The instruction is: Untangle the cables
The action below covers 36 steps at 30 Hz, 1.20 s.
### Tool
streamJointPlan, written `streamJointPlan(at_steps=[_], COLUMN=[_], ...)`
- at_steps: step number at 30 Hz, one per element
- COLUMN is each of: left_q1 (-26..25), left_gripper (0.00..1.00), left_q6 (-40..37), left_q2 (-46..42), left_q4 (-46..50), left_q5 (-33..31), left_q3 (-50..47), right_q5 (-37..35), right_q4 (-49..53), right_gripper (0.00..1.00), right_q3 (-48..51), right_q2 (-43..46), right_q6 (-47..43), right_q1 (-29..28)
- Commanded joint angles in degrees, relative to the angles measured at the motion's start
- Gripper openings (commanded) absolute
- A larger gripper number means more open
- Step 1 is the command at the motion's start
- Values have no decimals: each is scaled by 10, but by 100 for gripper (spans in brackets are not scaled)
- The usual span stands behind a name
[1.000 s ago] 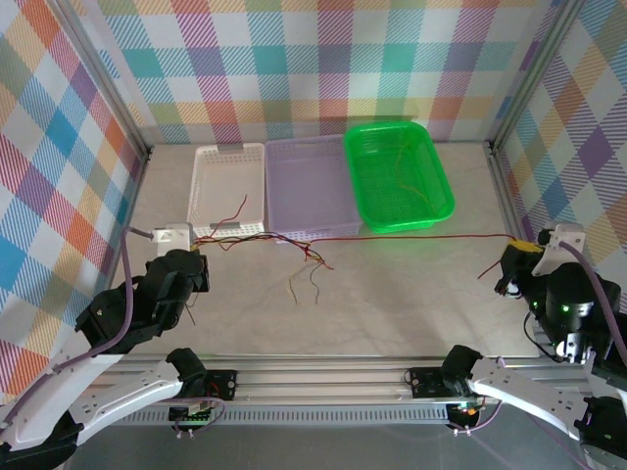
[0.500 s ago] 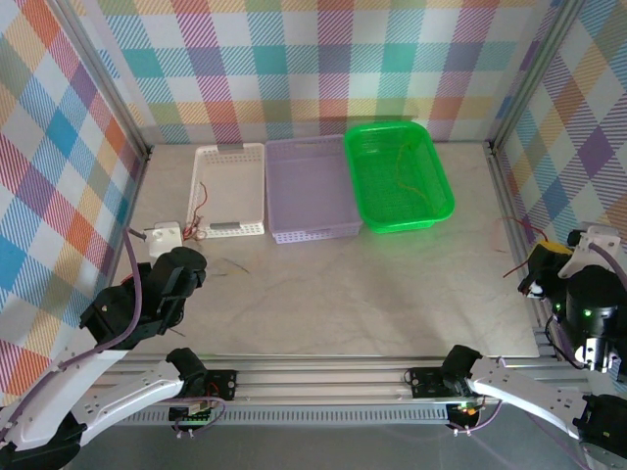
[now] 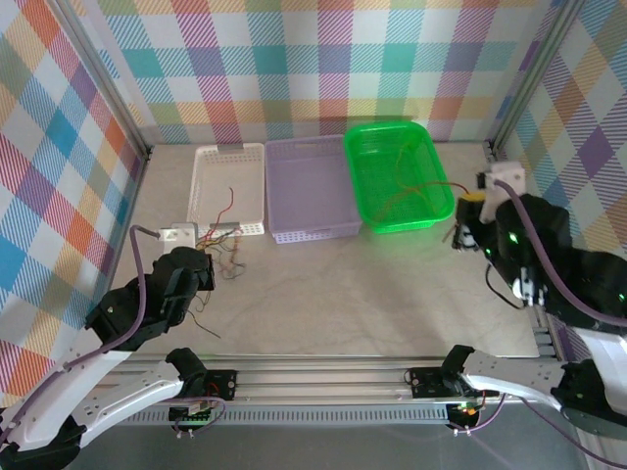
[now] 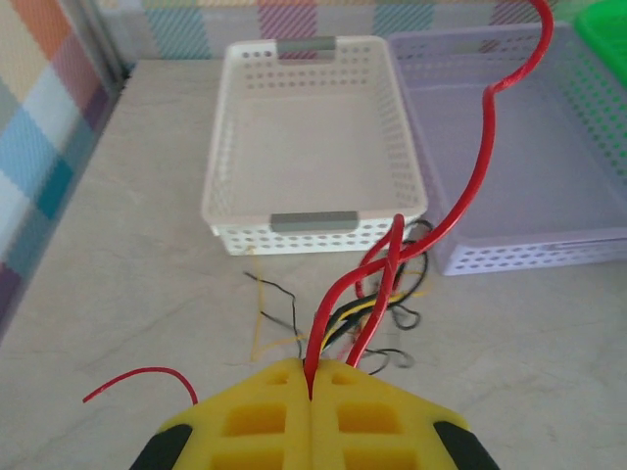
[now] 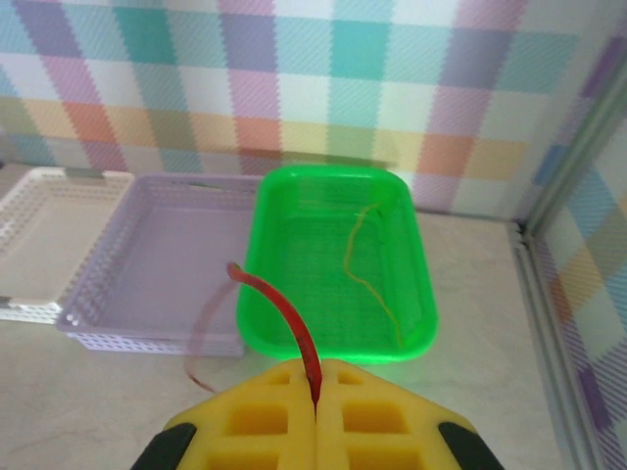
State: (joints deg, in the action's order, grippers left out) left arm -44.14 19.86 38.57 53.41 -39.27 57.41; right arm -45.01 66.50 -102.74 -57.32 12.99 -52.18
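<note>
The cables form a small tangle (image 4: 392,304) of red, black and yellow-orange strands on the table just in front of the white basket (image 4: 313,137), the tangle (image 3: 220,245) sitting beside my left gripper (image 3: 196,259). That left gripper (image 4: 312,377) is shut on red cable strands that rise out of the tangle; one red strand (image 4: 490,147) loops high over the purple basket. My right gripper (image 3: 466,211) hangs at the green basket's right side. The right gripper (image 5: 315,387) is shut on a separate red cable (image 5: 284,313), which trails over the green basket (image 3: 431,211).
White, purple (image 3: 309,191) and green baskets stand in a row at the back. A yellow-orange cable (image 5: 367,264) lies in the green basket (image 5: 416,323). Metal frame rails and plaid walls close the sides. Loose black strands (image 3: 201,318) lie near the left arm.
The red cable, stretched between both grippers a second ago, came out of the tangle. My right gripper swung out right, then up to the green basket with it. The tangle shifted left.
</note>
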Motion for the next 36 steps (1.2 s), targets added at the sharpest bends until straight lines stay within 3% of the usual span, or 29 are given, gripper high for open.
streamJointPlan(at_steps=[1, 9, 18, 26, 36], left_q1=[5, 6, 6, 8, 8], left_gripper=[0, 0, 0, 0, 0], left_q6=[-22, -27, -30, -34, -36], left_q2=[-22, -50, -52, -51, -55], left_q4=[-43, -62, -68, -74, -74], left_q5=[39, 66, 78, 84, 85], left_q3=[-15, -42, -52, -55, -57], right_q5=[60, 132, 318, 363, 391], right_q4=[-69, -94, -12, -31, -55], right_gripper=[0, 0, 0, 0, 0], right_q3=[-52, -220, -474, -462, -454], right_q2=[-61, -255, -474, -558, -707], right_q6=[-59, -113, -84, -68, -57], right_q1=[1, 7, 121, 172, 180])
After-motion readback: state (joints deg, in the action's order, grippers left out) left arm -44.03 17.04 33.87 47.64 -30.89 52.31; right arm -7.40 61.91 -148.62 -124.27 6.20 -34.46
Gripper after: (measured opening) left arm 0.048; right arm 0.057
